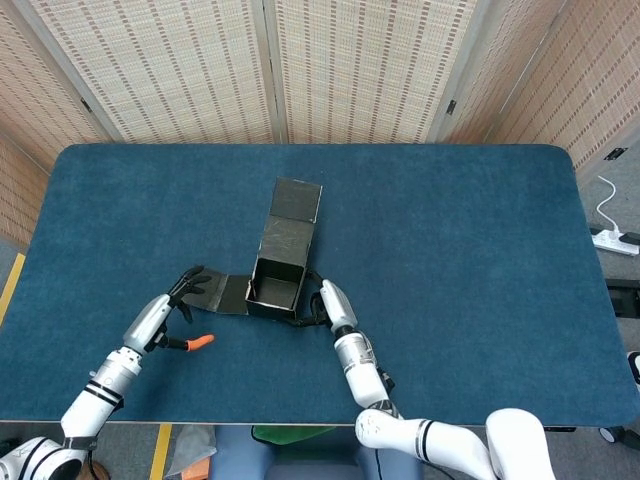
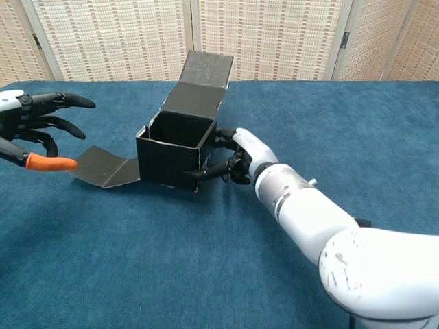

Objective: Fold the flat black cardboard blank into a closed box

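So from the head view, the black cardboard box (image 1: 277, 285) sits near the middle of the blue table (image 1: 450, 250), a bit toward the robot. It's partly folded: an open-topped cube with a long lid panel (image 1: 293, 222) stretching away toward the far edge, and a side flap (image 1: 228, 293) lying flat on the cloth to its left. The right hand (image 1: 325, 303) is pressed up against the box's right side, dark fingers touching the wall. The left hand (image 1: 172, 312) is just beside the end of the flat flap, fingers spread apart with nothing in them, orange thumb tip sticking out to the side.

Chest view makes it clearer. The box (image 2: 171, 151) stands upright with its top open, lid panel (image 2: 201, 82) tilted up and back behind it. The right hand (image 2: 236, 159) has its fingers (image 2: 206, 171) lying along the box's near right wall and corner, touching it, though I can't tell if it's actually gripping. The left hand (image 2: 34, 127) hovers off the left end of the flap (image 2: 103, 166), fingers fanned open, not touching it.
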